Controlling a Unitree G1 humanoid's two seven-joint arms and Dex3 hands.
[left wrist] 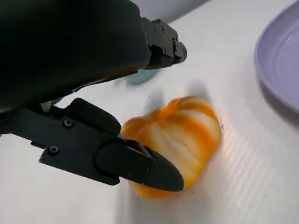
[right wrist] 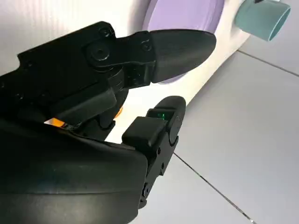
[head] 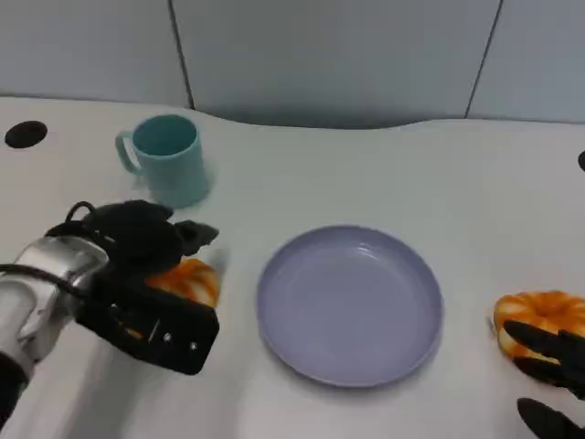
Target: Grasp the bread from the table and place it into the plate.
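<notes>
An orange-and-white striped bread (head: 189, 279) lies on the white table left of the lavender plate (head: 350, 352). My left hand (head: 137, 274) hovers over it with fingers spread. In the left wrist view one finger (left wrist: 131, 163) lies against the near side of the bread (left wrist: 180, 137), while the other fingers (left wrist: 161, 44) stay above it, apart from it. A second orange bread (head: 539, 314) lies right of the plate. My right hand (head: 548, 366) sits at its near edge, fingers apart and holding nothing. The right wrist view has a sliver of this bread (right wrist: 56, 122) behind the hand (right wrist: 93, 116).
A teal mug (head: 166, 157) stands behind the left bread, close to my left hand. The plate (right wrist: 187, 16) and mug (right wrist: 261, 18) also appear beyond my right hand's fingers. A grey wall runs behind the table's far edge.
</notes>
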